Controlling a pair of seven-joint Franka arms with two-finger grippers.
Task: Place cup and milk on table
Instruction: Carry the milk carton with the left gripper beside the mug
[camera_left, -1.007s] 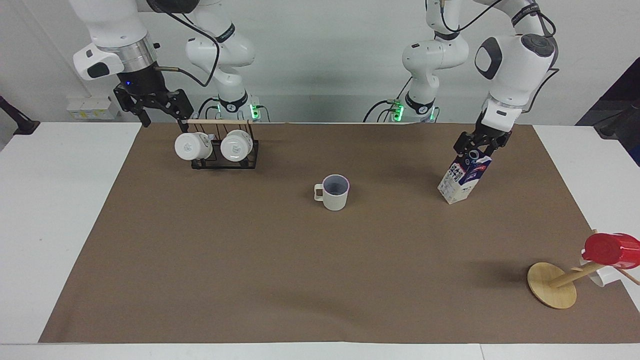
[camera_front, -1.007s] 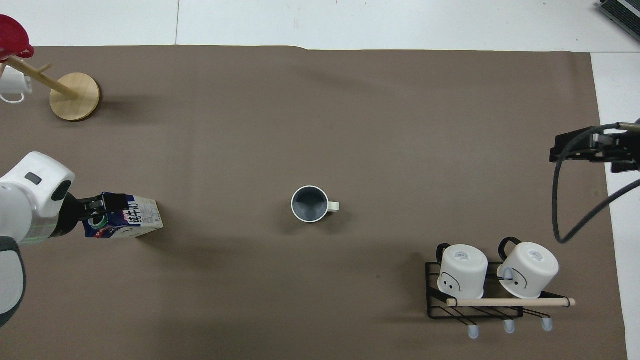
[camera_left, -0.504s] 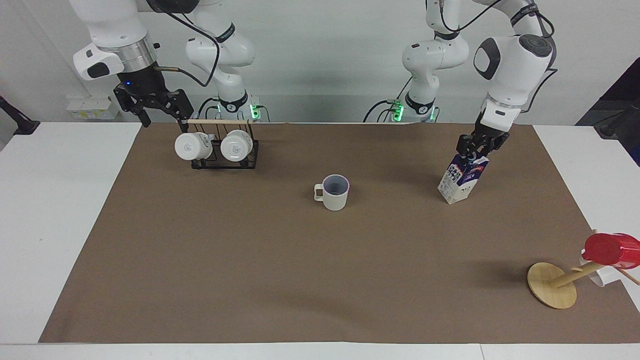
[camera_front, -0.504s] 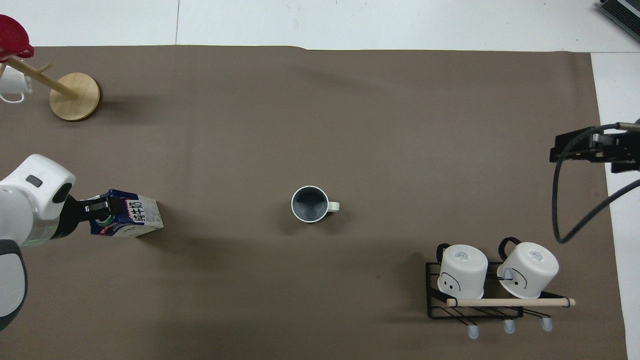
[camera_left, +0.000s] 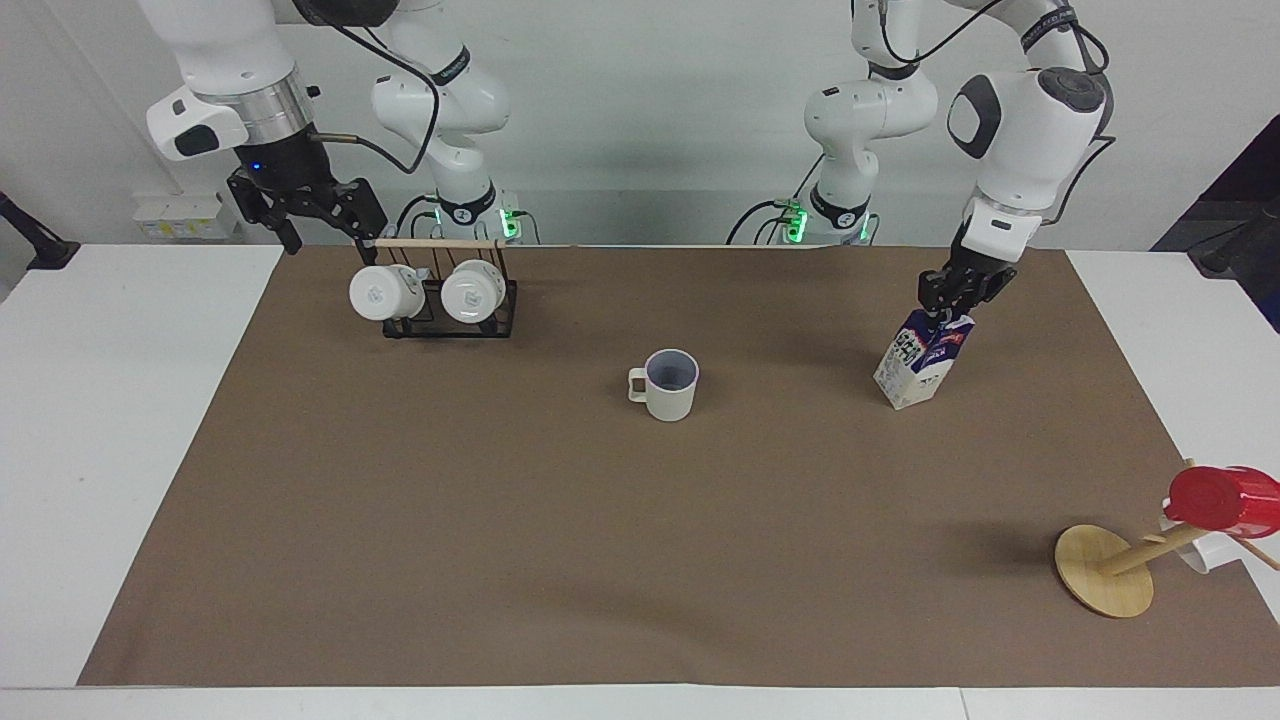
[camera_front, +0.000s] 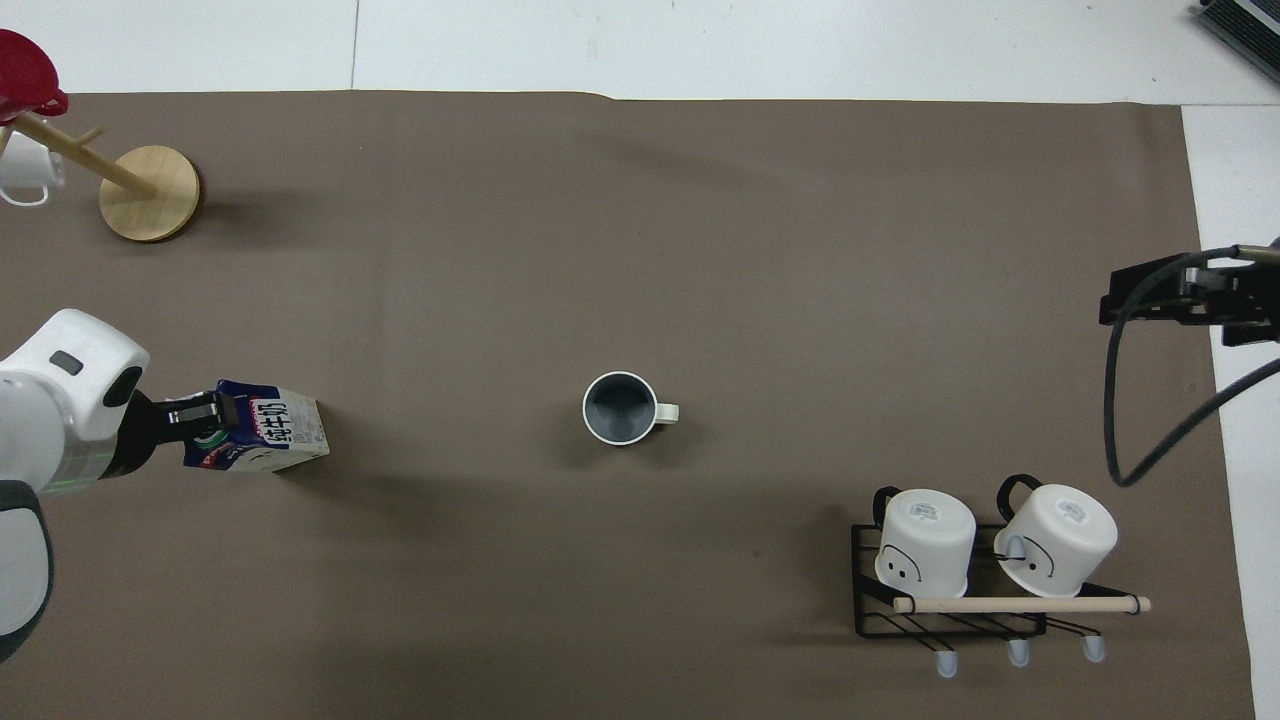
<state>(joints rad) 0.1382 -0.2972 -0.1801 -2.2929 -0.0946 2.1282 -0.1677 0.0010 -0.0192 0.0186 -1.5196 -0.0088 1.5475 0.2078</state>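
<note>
Brown-sheeted desk (camera_left: 400, 520) carries my upright cup (camera_left: 668, 384) at its middle, right end effector (camera_left: 305, 210) waits open beside the mug rack (camera_left: 440, 300), and left end effector (camera_left: 955, 297) pinches the tilted milk (camera_left: 920, 362), which could topple if released.

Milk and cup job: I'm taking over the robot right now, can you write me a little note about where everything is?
Left gripper: shut on the milk, pinching its top; the carton leans, base on the brown sheet, toward the left arm's end.
Right gripper: open, waiting in the air beside the mug rack.
Cup: upright mid-table, free.
Done: cup placed.
Left: stand the milk straight, let go, pull the arm away.
</note>
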